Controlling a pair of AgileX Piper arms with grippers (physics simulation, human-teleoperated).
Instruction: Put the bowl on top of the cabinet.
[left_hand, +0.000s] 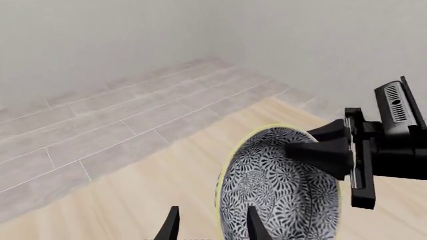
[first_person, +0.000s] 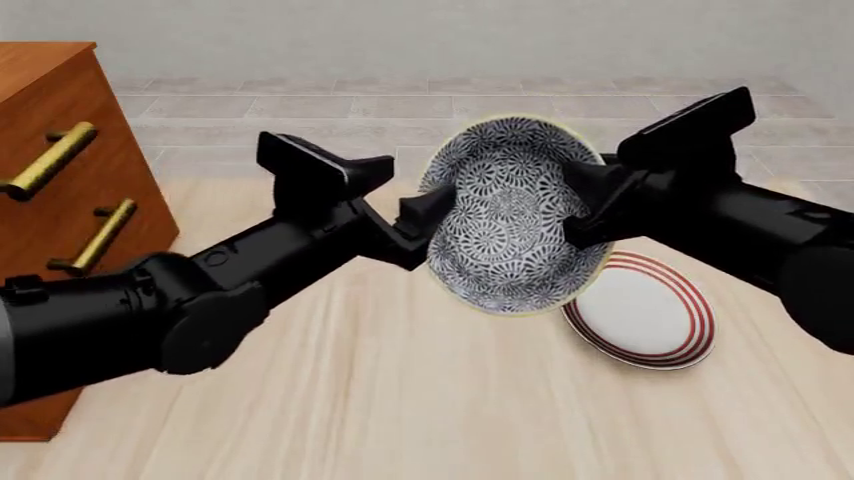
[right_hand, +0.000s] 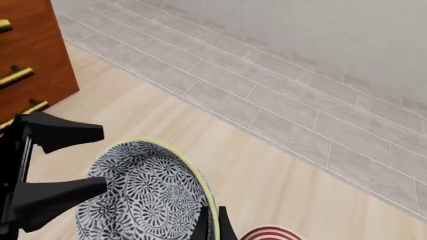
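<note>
The bowl sits in the lower right of the frame, tipped on edge, its patterned inside facing the camera and its pale rim outlined against the light wooden table. The left gripper straddles that rim at the bottom edge. The right gripper enters from the right, one finger inside the bowl. Grey floor tiles fill the left.

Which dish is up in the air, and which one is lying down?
The blue-and-white flowery bowl is up, tipped on edge between both grippers. The white plate with red rings lies on the table.
</note>
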